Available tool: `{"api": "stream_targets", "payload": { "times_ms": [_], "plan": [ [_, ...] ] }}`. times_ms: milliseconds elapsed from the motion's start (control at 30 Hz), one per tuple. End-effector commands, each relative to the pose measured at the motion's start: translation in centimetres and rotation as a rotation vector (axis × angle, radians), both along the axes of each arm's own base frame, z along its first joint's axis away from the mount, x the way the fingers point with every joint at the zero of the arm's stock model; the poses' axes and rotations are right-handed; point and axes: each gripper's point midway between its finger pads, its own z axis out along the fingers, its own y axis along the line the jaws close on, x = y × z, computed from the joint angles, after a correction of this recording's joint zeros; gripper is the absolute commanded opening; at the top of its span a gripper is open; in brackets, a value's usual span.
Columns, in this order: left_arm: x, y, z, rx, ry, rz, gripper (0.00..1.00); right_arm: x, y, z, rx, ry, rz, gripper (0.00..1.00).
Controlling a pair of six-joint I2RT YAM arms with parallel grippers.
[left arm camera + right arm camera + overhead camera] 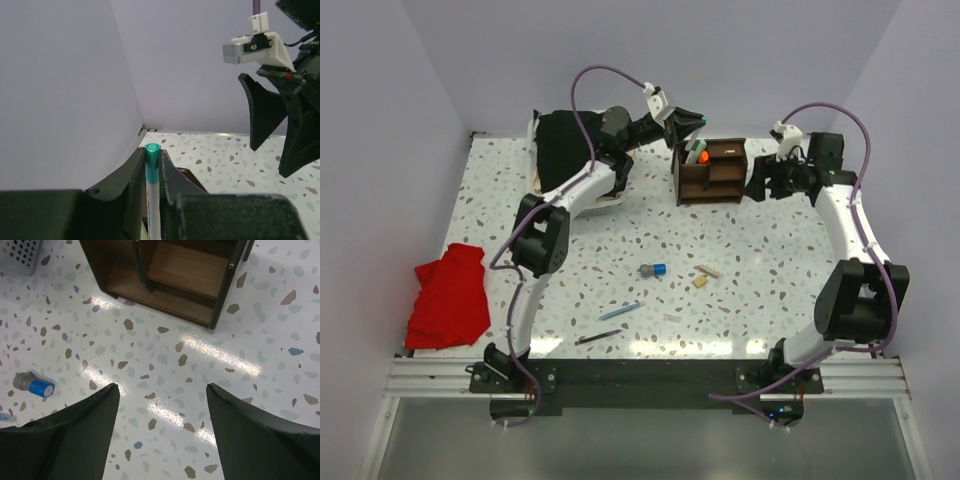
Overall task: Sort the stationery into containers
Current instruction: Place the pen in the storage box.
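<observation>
Nearest, the blue pen (620, 312) and black pen (597, 338) lay on open table (770, 300), sharpener (653, 270) and eraser (701, 283) just beyond. Farther, the right gripper (161, 387) gaped beside the organiser (710, 172), which held an orange-capped marker (696, 153) in its back-left compartment; the left gripper (152, 159) clenched the pale green pen (152, 150) over that corner.
</observation>
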Motion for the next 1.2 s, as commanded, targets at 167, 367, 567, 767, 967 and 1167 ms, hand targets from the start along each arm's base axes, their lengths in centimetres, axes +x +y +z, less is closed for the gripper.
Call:
{"api": "stream_targets", "payload": {
  "times_ms": [167,367,567,767,967,1167],
  "plan": [
    [-0.1,-0.9,3.0,-0.111,-0.118,0.002,0.0,0.0,-0.8,-0.5,-0.028,0.005,-0.022,0.74],
    [1.4,-1.4,0.3,-0.096,-0.099,0.031,0.0,0.2,-0.8,-1.0,-0.033,0.021,-0.013,0.74],
    [3.0,-1.4,-1.2,-0.087,-0.099,0.061,0.0,0.5,-0.9,-1.6,-0.034,0.038,-0.01,0.74],
    [4.6,-0.7,-3.1,-0.07,-0.083,0.089,0.0,0.5,-0.9,-2.5,-0.036,0.061,-0.009,0.74],
    [5.0,-0.1,-3.6,-0.058,-0.083,0.097,0.45,1.2,-0.9,-2.8,-0.022,0.068,-0.017,0.74],
    [4.9,0.8,-2.2,-0.064,-0.095,0.11,0.67,2.3,-0.7,-2.0,-0.013,0.047,-0.016,0.75]
  ]
}}
